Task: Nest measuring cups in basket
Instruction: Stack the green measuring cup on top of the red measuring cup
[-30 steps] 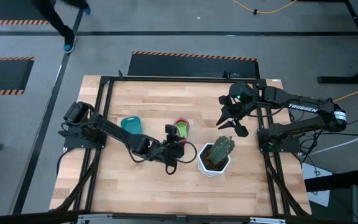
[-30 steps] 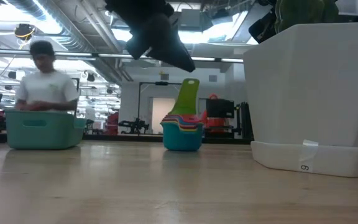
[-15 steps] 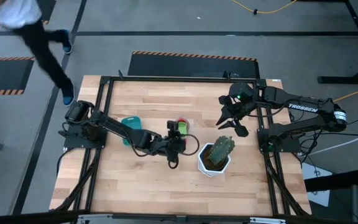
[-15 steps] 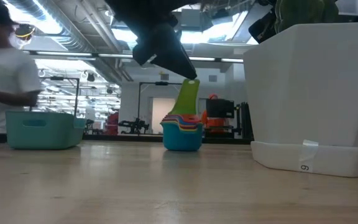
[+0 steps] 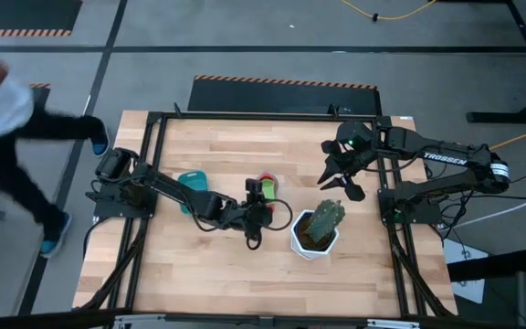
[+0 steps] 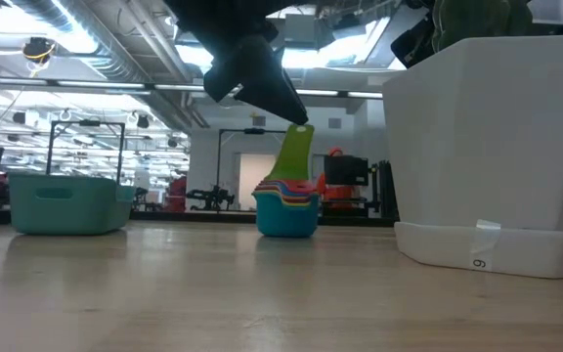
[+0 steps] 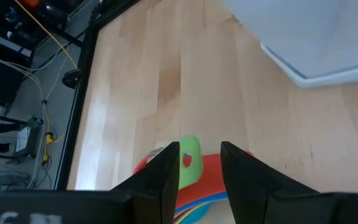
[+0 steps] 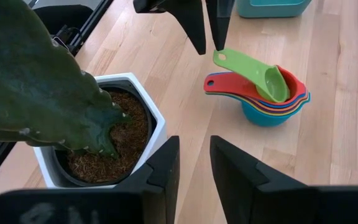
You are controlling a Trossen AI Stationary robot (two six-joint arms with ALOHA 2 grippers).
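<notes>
Lowered left gripper [image 8: 207, 34] meets nested measuring cups [image 8: 263, 93]; white pot [image 5: 312, 236] beside.

A stack of nested measuring cups [image 6: 287, 210] stood on the wooden surface [image 6: 213, 293] near the middle, blue at the bottom with yellow, orange and red rims above. The green cup [image 6: 294, 154] sat on top, its handle pointing up. A dark end effector [image 6: 291, 106] came down from above, its tip right at that handle's end. The teal basket [image 6: 68, 203] stood well apart at the left. A white pot [image 6: 487, 147] filled the right side, with a green plant [image 6: 482, 20] above its rim.
</notes>
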